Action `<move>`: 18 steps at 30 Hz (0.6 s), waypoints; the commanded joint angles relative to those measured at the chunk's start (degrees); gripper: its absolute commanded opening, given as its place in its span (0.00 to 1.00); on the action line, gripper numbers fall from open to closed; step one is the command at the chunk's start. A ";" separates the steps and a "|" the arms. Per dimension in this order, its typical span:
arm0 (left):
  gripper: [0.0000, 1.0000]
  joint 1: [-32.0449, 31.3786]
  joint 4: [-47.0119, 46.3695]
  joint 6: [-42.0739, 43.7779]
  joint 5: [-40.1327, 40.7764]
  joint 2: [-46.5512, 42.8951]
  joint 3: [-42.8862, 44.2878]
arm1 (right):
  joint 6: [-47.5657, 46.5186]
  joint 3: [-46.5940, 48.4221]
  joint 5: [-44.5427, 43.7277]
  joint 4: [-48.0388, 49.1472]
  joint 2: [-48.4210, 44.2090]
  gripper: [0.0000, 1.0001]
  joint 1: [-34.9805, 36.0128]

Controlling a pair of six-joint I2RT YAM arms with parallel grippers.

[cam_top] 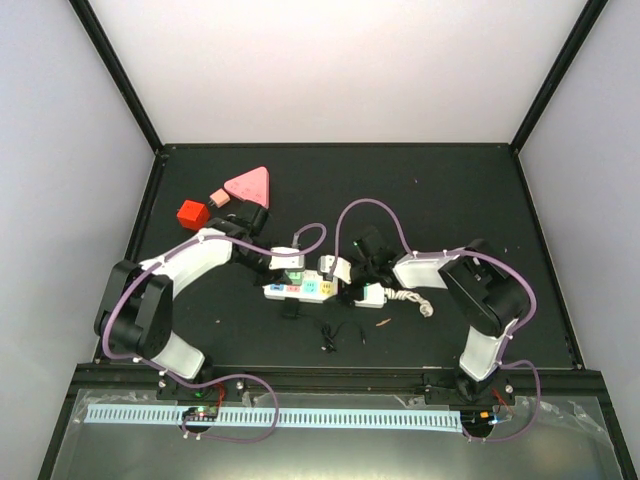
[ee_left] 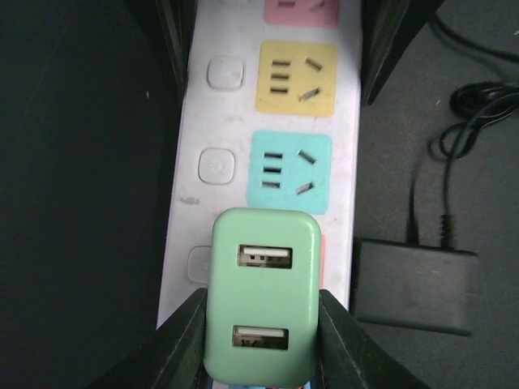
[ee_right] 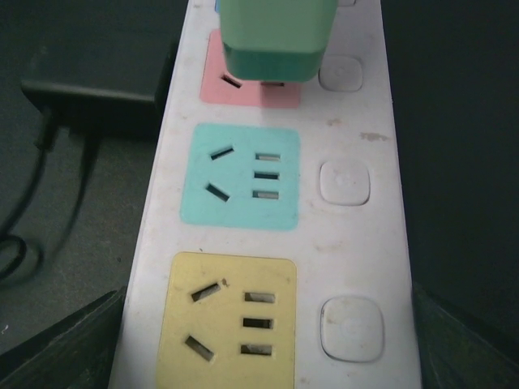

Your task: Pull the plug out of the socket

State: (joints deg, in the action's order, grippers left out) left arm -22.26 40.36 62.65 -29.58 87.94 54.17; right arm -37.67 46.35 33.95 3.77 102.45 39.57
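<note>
Clamping the plug point(ee_left: 263, 275) from both sides, the left gripper point(ee_left: 261, 344) has its two black fingers point(ee_left: 182, 344) pressed against the narrow flanks of the mint-green block. The plug is a rounded rectangular charger with two USB ports on its upper face, one above the other in the left wrist view. It stands upright over the pink outlet point(ee_right: 243, 93) of the socket point(ee_left: 223, 121); whether its prongs are seated there cannot be told.

The socket is a long white power strip with a row of square coloured faces. Next to the pink one comes a turquoise outlet point(ee_right: 239, 174), then a yellow outlet point(ee_right: 231, 320), each with slanted and straight slots and a rounded white button point(ee_right: 345, 182) beside it.

The right gripper point(ee_right: 268, 332) straddles the strip at its yellow outlet. Its dark fingers point(ee_right: 73, 348) are spread to the strip's width and lie against both long edges, gripping it.

From above, the socket lies across the middle of the black table point(cam_top: 450, 200) between the two arms, with its knotted white cord point(cam_top: 412, 300) trailing off the right end. A black adapter point(ee_left: 413, 284) with a thin black cable point(ee_left: 466, 105) lies just beside the strip.
</note>
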 commanded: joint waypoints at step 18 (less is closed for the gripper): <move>0.09 9.60 2.45 -1.23 -7.22 -9.92 2.21 | 0.14 1.68 -3.47 -2.75 3.19 0.09 0.85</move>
State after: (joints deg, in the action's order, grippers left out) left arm -17.65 40.53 63.61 -33.10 80.31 52.60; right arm -37.63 47.99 33.04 3.01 104.01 39.90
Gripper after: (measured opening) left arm 0.302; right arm 0.874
